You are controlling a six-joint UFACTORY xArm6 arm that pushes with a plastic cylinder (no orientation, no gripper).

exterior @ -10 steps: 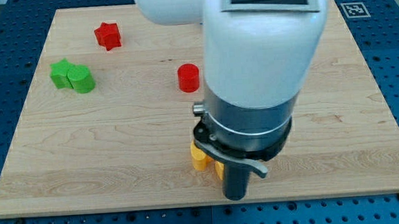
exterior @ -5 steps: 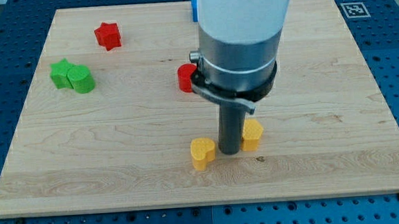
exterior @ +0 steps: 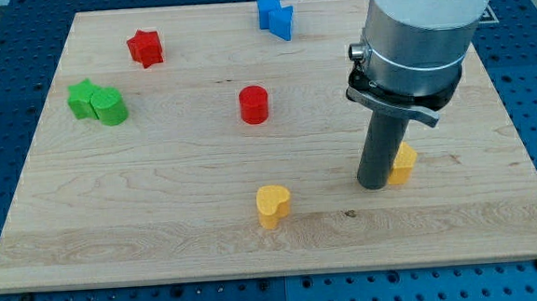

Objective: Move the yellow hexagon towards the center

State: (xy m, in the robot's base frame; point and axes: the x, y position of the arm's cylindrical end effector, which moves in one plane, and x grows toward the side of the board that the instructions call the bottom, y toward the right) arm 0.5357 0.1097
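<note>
The yellow hexagon lies on the wooden board right of the middle, partly hidden behind the rod. My tip rests on the board, touching the hexagon's left side. A yellow heart lies apart to the left, near the view's bottom.
A red cylinder stands near the middle. A red star is at the upper left. A green star and cylinder sit together at the left. Two blue blocks lie at the top edge.
My tip has moved from the bottom middle up and to the right. The yellow hexagon has gone with it, away from the yellow heart, which stayed in place.
</note>
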